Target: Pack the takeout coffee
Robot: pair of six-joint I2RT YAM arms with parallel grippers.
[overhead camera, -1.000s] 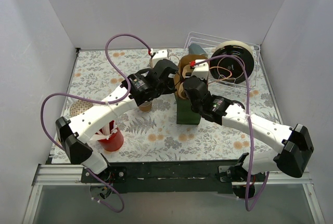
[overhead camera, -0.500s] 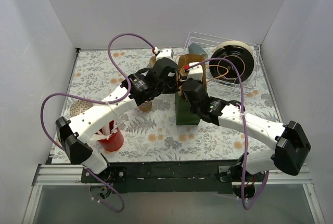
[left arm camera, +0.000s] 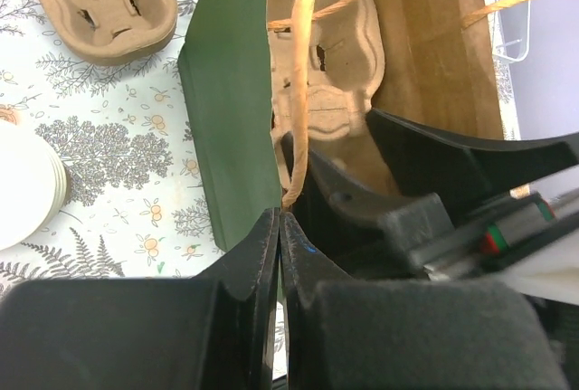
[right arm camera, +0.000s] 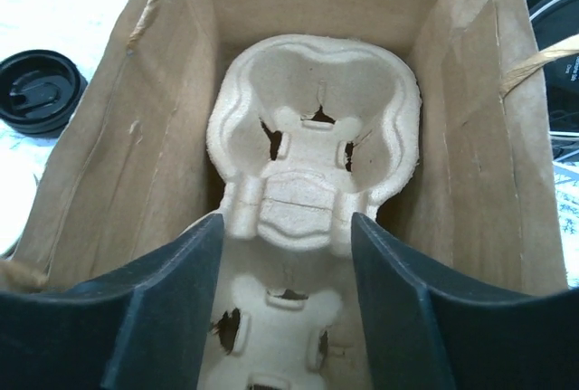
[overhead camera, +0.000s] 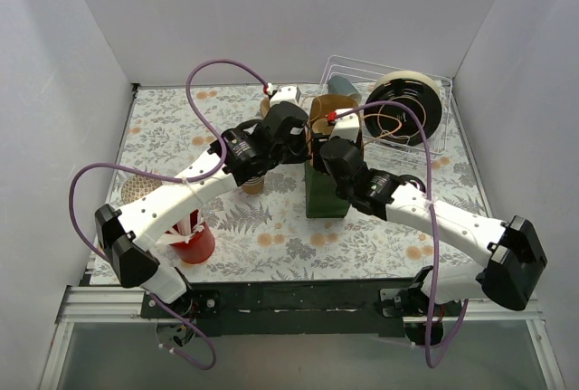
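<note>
- The green paper bag (overhead camera: 326,193) stands upright at mid-table with its mouth open. The left gripper (left arm camera: 280,218) is pinched together on its twine handle (left arm camera: 305,73) and holds that side up.
- A pulp carrier tray (right arm camera: 312,168) already sits high in the bag, but every socket in view is empty. The right gripper (right arm camera: 287,223) reaches into the bag with its fingers apart on either side of the tray's waist, clamped on nothing.
- A spare carrier (left arm camera: 99,5) sits out on the table.
- No coffee is packed yet: what looks like a kraft cup (overhead camera: 253,185) stands outside the bag, half hidden under the left arm.
- A black lid (right arm camera: 36,91) lies loose beside the bag, so lidding and loading seem to remain.
</note>
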